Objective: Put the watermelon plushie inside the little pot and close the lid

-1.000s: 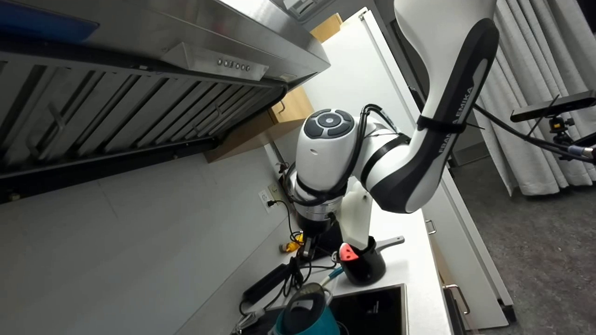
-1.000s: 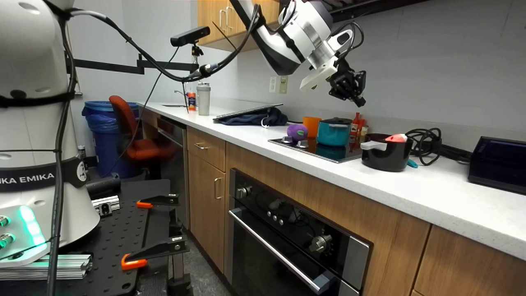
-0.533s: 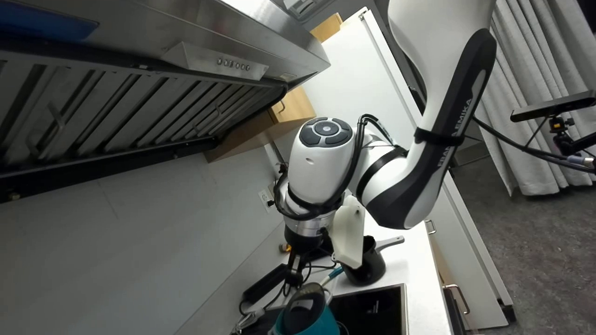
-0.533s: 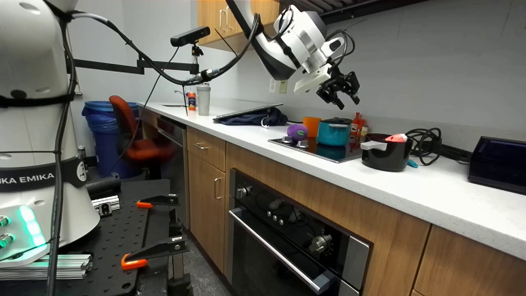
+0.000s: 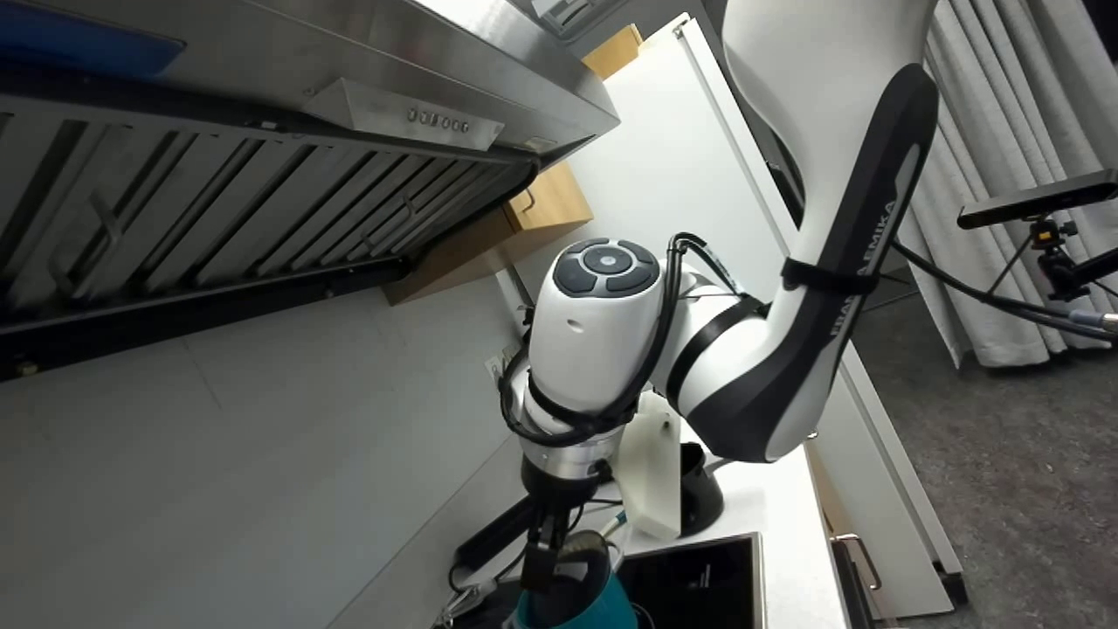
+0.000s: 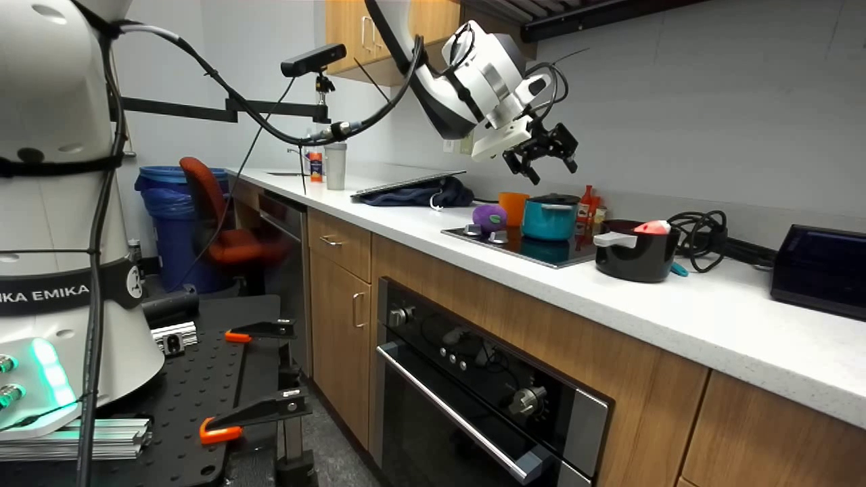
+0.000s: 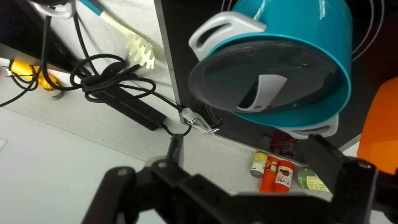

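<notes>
Twice see EMIKA, on arm (image 5: 852, 218) and base (image 6: 67, 230); once, Biotta on a red bottle (image 7: 283, 176). Note gripper (image 7: 246, 143) spread wide and empty, watermelon plushie (image 6: 653, 228) poking up at the rim of the little pot (image 6: 634, 260).

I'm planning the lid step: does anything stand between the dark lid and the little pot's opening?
Yes: the watermelon plushie pokes above the rim of the little pot, so the dark lid might not sit flat.

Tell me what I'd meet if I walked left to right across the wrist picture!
A yellow, plastic-looking bottle-shaped thing → a cream-and-teal toothed pasta server → a shiny teal round pot with a dark round lid askew on it → a smooth orange cup-like container. Overlapping things are left out.
</notes>
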